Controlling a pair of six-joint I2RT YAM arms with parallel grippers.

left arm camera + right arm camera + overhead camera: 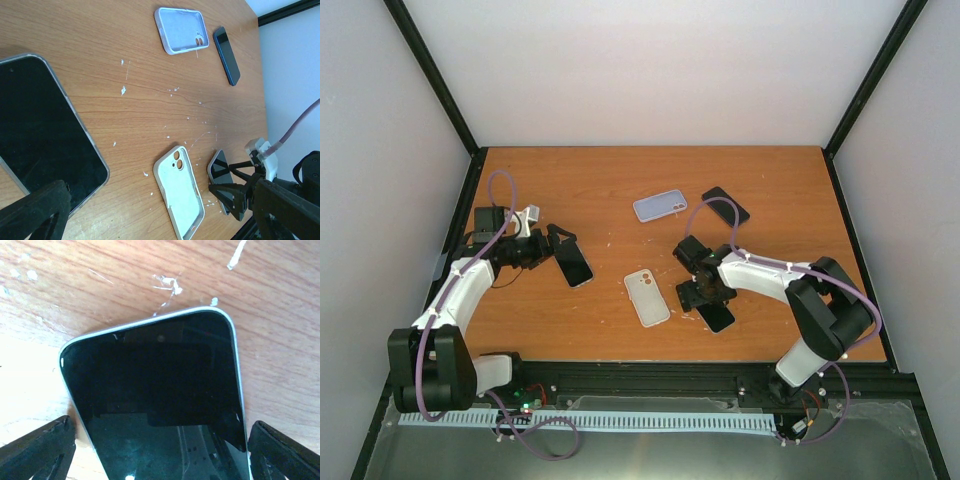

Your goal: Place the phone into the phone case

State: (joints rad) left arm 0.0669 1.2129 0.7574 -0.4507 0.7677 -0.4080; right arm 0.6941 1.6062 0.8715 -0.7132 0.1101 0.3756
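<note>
A white phone case lies hollow side up near the table's front middle. Just right of it a black-screened phone lies flat, and my right gripper stands open astride it, one finger off each long edge. A second phone lies screen up at the left. My left gripper hovers open at its far end, gripping nothing; both fingers show in the left wrist view.
A lavender case and a dark phone lie farther back at the centre. White specks dot the wooden tabletop. Black frame rails and white walls border the table.
</note>
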